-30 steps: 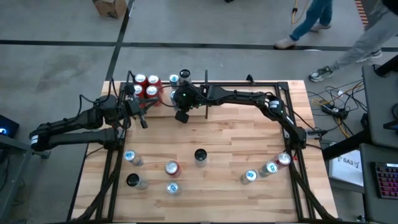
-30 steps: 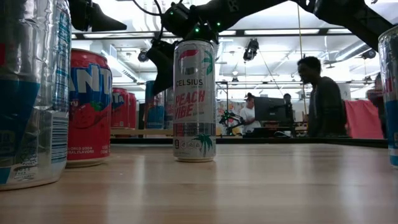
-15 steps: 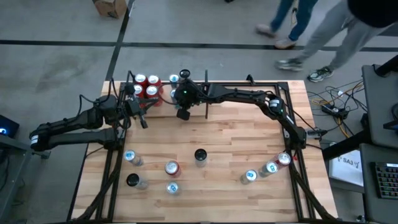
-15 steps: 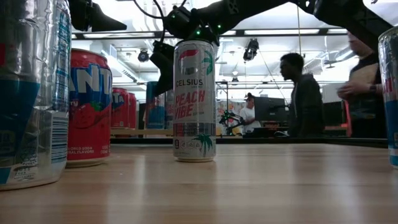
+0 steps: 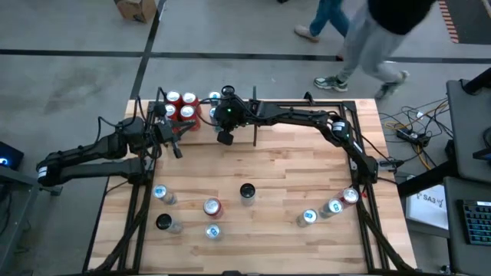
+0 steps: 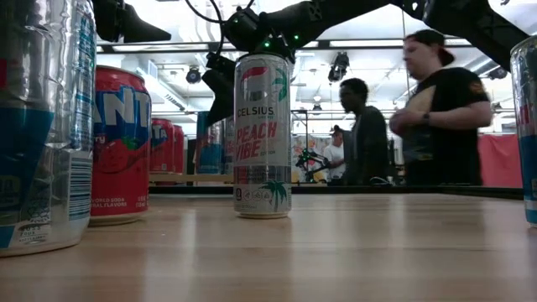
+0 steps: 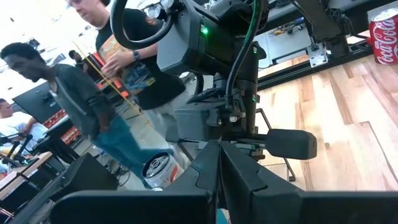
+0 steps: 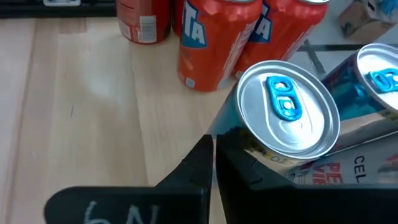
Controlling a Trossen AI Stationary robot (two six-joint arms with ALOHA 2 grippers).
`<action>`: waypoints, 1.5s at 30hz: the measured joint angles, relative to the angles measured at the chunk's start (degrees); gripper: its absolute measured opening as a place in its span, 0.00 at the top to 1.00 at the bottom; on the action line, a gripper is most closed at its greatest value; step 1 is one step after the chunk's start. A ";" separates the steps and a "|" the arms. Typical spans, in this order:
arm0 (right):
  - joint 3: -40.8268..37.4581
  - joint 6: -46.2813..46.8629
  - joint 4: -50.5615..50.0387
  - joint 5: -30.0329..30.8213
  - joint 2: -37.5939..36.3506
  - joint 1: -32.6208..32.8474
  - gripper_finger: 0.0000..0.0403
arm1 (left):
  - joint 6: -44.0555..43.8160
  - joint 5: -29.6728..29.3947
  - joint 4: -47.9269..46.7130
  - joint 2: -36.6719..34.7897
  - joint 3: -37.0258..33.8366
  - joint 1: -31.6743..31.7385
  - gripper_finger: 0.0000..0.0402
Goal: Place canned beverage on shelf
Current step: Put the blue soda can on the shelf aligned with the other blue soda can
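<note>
The right gripper, fingers closed and empty, is held just beside a blue-tabbed can placed in the shelf. This can could be toppled into neighbouring red cans if clipped during withdrawal.

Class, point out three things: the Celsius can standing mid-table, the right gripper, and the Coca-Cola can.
Celsius can [image 6: 262, 134]: low view, on its label.
right gripper [image 5: 224, 139]: high view, at its shut fingertips.
Coca-Cola can [image 7: 384, 36]: left wrist view, on its red side.

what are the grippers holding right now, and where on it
Nothing. The right gripper is shut and empty, its tips beside the silver cans at the shelf. The left gripper is shut too, empty, waiting beside the shelf.
</note>
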 joint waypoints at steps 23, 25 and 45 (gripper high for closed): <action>0.00 -2.69 2.41 0.00 0.00 -1.06 0.98 | 0.00 -0.02 0.00 0.00 0.00 0.01 1.00; 0.00 -2.67 2.37 0.00 0.00 -1.06 0.98 | 0.00 -0.01 0.00 0.01 0.00 0.00 1.00; -0.22 -0.22 -0.51 4.55 0.00 -1.10 0.98 | 0.02 -0.01 -0.39 0.02 0.00 0.00 1.00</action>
